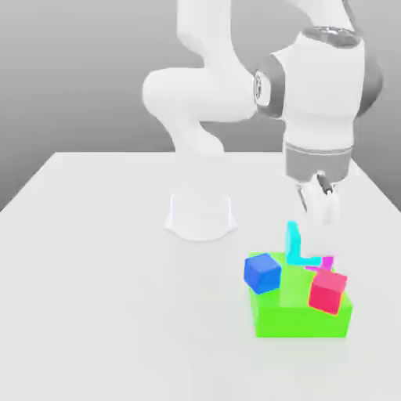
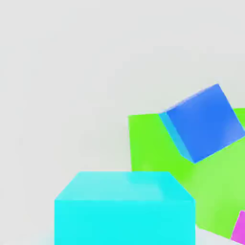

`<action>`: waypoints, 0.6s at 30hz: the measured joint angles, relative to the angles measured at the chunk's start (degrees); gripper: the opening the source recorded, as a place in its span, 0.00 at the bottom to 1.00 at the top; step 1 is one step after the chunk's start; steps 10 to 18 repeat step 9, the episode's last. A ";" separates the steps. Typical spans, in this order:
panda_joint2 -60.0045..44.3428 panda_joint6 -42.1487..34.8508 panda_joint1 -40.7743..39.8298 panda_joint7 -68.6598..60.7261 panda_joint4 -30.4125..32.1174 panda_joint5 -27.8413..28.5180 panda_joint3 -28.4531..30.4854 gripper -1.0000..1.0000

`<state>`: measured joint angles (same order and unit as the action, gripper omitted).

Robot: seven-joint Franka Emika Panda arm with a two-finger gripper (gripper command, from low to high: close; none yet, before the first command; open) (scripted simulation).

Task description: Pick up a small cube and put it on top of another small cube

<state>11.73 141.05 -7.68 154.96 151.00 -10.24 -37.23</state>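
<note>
In the exterior view, the tool (image 1: 310,241) is closed on the cyan cube (image 1: 293,244), holding it over the far part of the green block (image 1: 298,319). I cannot tell whether the cube's underside touches the block. The magenta cube (image 1: 328,260) lies just towards the exterior view's right, partly hidden beyond the nearer red cube (image 1: 327,291); the blue cube (image 1: 262,273) sits at the exterior view's left of the block. If the tool moves across too low, the cyan cube could knock the magenta one; a release off-centre could let it topple, and the red cube leaves little room on the near side.

In the hand view, the cyan cube is close up, apart from the blue cube, with a corner of the magenta one visible on the block.

Counted: one cyan, one magenta, one red and one blue cube, one green block, one tabletop (image 1: 117,313).
</note>
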 joint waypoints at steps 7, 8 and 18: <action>-8.56 8.78 -1.55 5.42 1.33 6.86 -2.31 1.00; -8.56 8.78 -1.55 5.42 1.33 6.86 -2.31 1.00; -8.56 8.78 -1.55 5.42 1.33 6.86 -2.31 1.00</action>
